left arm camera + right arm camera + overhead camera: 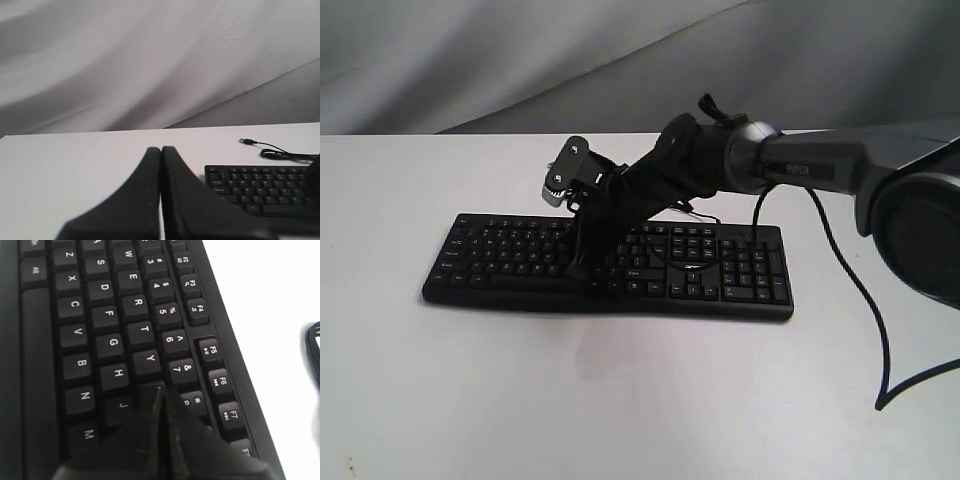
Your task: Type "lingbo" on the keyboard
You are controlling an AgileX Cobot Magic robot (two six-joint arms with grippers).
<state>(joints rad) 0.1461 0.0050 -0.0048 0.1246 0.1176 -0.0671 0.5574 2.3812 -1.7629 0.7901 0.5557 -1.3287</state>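
Observation:
The black keyboard lies across the middle of the white table, with white key legends. My right gripper reaches in from the right and points down onto its letter block. Up close, the right gripper is shut, with its tip on the key just past Y, between J and the 8 key, on the keyboard. That key's legend is covered. My left gripper is shut on nothing and hovers over bare table, left of the keyboard. The exterior view does not show the left gripper.
The keyboard's thin black USB cable lies loose on the table behind it, its plug unconnected. A black arm cable hangs over the table's right side. Grey cloth backs the white table.

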